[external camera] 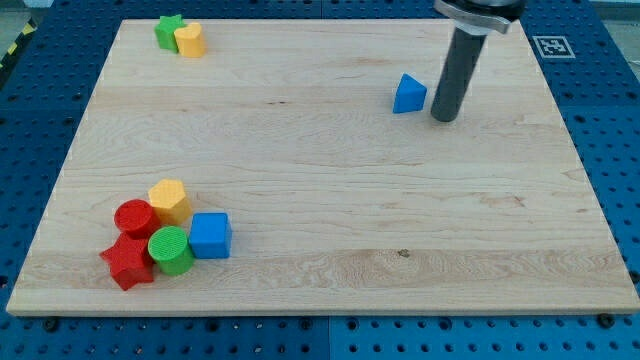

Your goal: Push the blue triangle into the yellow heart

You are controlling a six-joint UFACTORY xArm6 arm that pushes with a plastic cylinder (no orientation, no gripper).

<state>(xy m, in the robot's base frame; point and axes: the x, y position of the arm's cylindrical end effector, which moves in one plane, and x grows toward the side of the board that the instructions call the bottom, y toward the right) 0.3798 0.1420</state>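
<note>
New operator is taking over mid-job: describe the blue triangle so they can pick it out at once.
Start at the wooden board's upper right area, where my tip touches down. The blue triangle sits just to the tip's left in the view, alone. The only other blue piece, the blue cube, sits in the bottom-left cluster.

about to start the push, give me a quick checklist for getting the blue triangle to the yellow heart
1. My tip sits just right of the blue triangle: ok.
2. Tip touching the triangle: cannot tell, a thin gap seems to show.
3. Which yellow block is the heart, the upper by the green star or the lower in the cluster: the upper.
4. Board between triangle and either yellow block clear: ok.
5. Triangle well inside the board edge: ok.
</note>
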